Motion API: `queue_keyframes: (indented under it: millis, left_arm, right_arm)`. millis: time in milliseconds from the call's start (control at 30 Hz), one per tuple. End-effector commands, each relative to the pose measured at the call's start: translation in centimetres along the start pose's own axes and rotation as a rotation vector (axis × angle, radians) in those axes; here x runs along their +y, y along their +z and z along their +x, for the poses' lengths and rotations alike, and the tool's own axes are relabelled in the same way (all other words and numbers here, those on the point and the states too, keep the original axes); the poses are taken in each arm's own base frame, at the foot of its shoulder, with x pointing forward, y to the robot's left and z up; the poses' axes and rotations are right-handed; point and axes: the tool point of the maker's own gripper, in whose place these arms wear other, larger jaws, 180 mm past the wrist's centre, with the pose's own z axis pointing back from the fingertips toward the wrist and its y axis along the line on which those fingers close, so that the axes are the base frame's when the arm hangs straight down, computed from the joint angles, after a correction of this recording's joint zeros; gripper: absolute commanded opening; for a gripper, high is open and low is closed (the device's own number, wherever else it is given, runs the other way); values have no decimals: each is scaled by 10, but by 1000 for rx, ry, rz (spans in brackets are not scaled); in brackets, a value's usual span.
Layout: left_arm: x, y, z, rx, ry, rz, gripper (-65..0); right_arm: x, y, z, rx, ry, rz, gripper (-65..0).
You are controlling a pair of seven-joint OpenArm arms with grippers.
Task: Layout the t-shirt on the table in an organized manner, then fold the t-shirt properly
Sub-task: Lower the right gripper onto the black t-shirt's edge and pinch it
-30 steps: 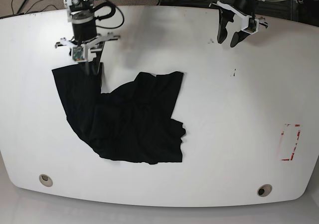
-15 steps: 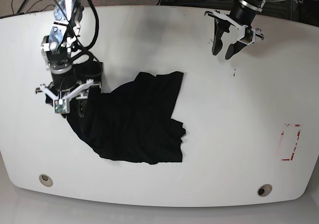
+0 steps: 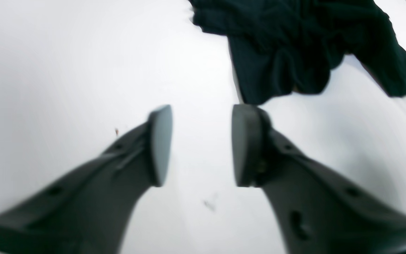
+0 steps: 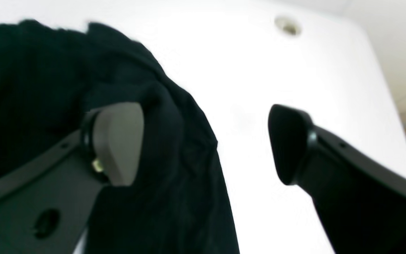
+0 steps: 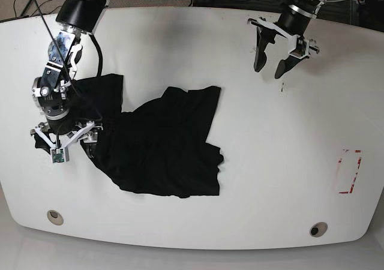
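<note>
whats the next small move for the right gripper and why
Probably lower the right gripper and close it on the near edge of the crumpled black t-shirt. Its jaws stand open, one over the cloth, and the shirt lies bunched on the white glossy table, not spread.

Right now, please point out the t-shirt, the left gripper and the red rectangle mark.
t-shirt point(image 5: 162, 144), base view, middle of the cloth.
left gripper point(image 5: 271, 67), base view, between its fingertips.
red rectangle mark point(image 5: 349, 171), base view, its middle.

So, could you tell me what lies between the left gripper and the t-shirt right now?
Only bare white table. In the base view nothing sits between the left gripper and the black t-shirt; the left wrist view shows the same.
</note>
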Motion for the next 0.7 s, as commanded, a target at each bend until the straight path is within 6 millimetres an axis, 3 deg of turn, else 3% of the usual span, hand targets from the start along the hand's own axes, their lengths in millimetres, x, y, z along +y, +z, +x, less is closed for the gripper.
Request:
queue_keyframes:
  millis: [0, 133, 367, 667]
  left_arm:
    - [-1, 2, 8, -29, -3, -7, -256]
    - [-1, -1, 11, -39, -5, -9, -192]
    - [3, -14, 19, -49, -19, -10, -187]
    - [6, -25, 23, -32, -33, -11, -187]
  right_arm:
    - [-14, -9, 14, -31, -8, -11, -111]
    - [-24, -24, 1, 15, -40, 6, -111]
    - [-40, -47, -13, 76, -103, 39, -111]
    - [-41, -69, -32, 122, -205, 96, -111]
